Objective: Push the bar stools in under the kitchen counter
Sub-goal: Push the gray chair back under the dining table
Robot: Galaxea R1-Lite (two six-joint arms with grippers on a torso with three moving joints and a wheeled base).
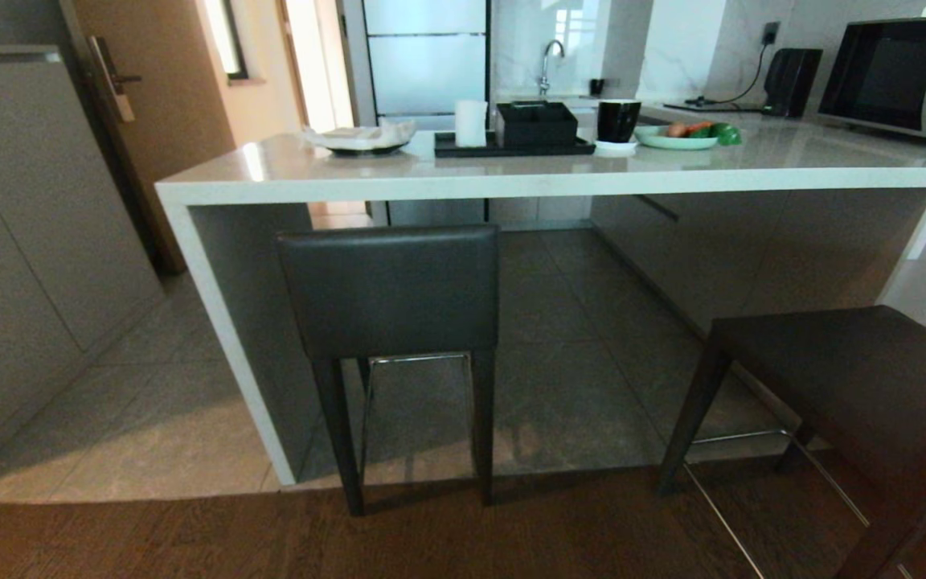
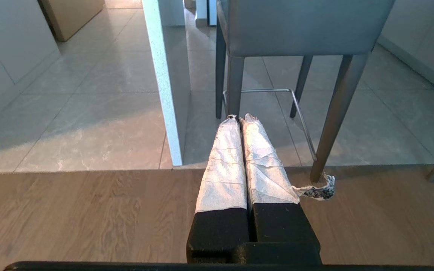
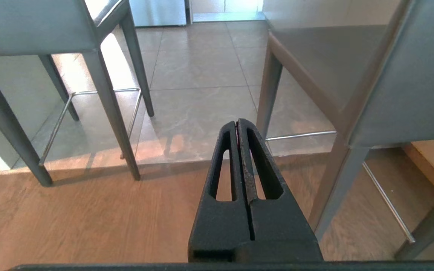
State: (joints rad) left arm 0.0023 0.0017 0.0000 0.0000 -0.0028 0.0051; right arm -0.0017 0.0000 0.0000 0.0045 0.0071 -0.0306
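Status at this moment, near to far.

Nearest the robot, both grippers were low over the wood floor and short of the stools. The left gripper had its cloth-wrapped fingers pressed together and held nothing; a loose strip of wrapping hung off one side. The right gripper had its bare black fingers closed against each other, likewise empty. Neither touched a stool.

Next out, the right stool stood at about 4 o'clock in the head view, well clear of the counter edge. Its seat faced the counter at an angle, and its backrest was nearest the robot, at about 2 o'clock from the right gripper. Judged from this position, the stool had not been pushed in; this step remained.

Further out, the left stool stood at about 10 o'clock. Its backrest lay just below the front edge of the kitchen counter, beside the slab end panel. Its rear legs rested at the seam between wood and tile. It appeared largely tucked under; whether it could go further could not be determined.

Farthest, the counter top carried a black tray, a white cup, a black mug, a plate of vegetables and a microwave.

Assessment: roughly half complete, one stool outstanding.
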